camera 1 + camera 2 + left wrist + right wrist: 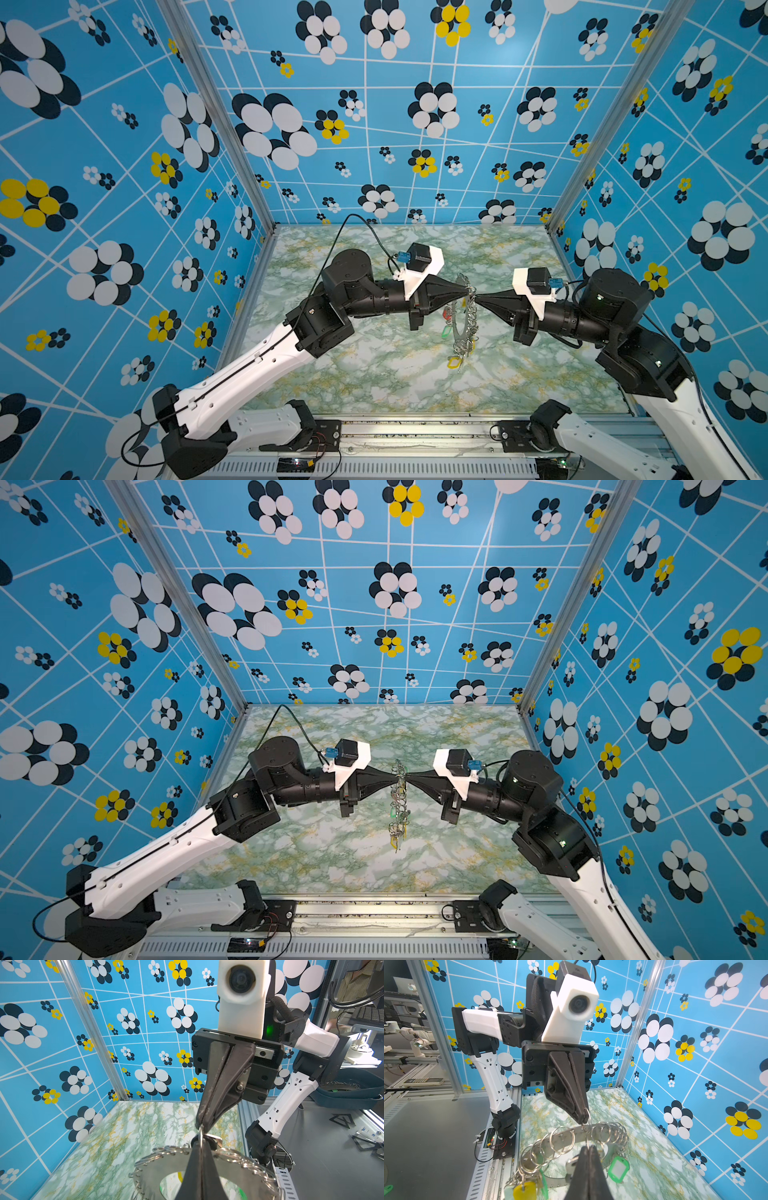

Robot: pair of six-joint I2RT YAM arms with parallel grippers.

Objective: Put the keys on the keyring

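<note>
The keyring (468,328) (400,804), a flat grey disc rimmed with wire loops, hangs upright above the marble table, edge-on in both top views. My left gripper (465,293) (200,1144) and right gripper (478,298) (588,1148) meet tip to tip at its top edge. Both are shut on one thin wire loop (200,1132) there. A small silver and black piece, seemingly the key (213,1140) (572,1164), sits on the right gripper's side of the disc; I cannot tell how it is attached. A green tag (618,1167) and a yellow tag (525,1190) dangle lower down.
The green marble tabletop (374,374) lies under the hanging ring, closed in by blue flowered walls (124,208) at the back and both sides. A dark grey tray (349,1093) stands outside the cell, beyond the right arm's base.
</note>
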